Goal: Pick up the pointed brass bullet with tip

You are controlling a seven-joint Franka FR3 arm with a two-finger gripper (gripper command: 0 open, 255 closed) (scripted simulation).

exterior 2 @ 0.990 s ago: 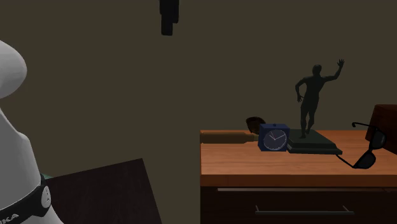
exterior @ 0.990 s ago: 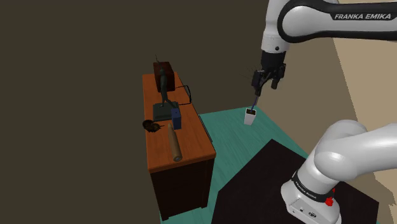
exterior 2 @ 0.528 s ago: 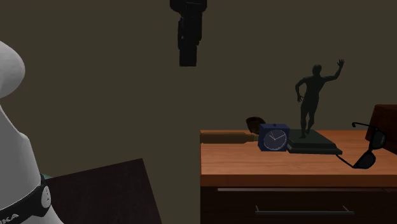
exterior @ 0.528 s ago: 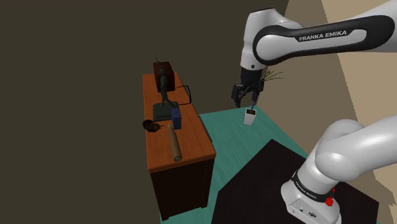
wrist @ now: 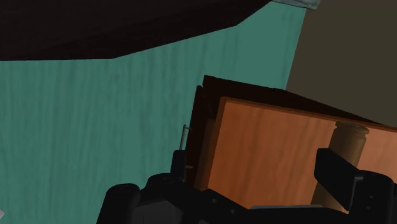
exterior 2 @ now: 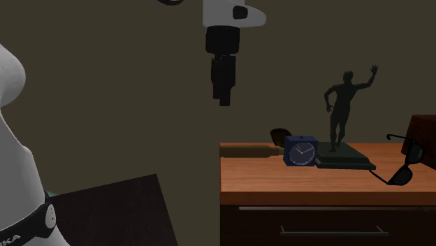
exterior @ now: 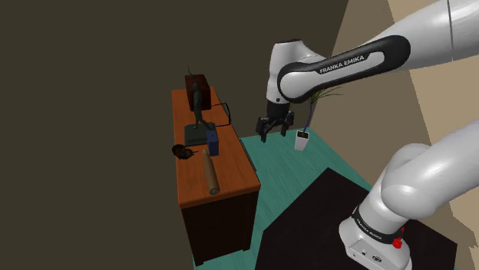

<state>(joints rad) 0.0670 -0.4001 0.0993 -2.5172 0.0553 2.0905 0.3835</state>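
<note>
Since one arm alone does the work, we locate its gripper (exterior: 272,136) first. It hangs off the long edge of the table (exterior: 232,165), above the teal floor (exterior: 285,178), with its fingers apart and clasping nothing. One bullet (exterior: 209,172), brown and tapered, lies flat on the tabletop, below the jaws and toward the shoulder view's lower left from them. Its long axis runs along the table's length, so we judge that the fingers must straddle it crosswise.

On the table we also count:
- one blue clock (exterior: 213,141)
- one dark figurine (exterior 2: 341,112)
- one pair of glasses (exterior 2: 402,166)
- one small dark bowl-like item (exterior: 182,151)
- one dark red box (exterior: 198,80)

One white pot (exterior: 302,139) stands on the floor.
</note>
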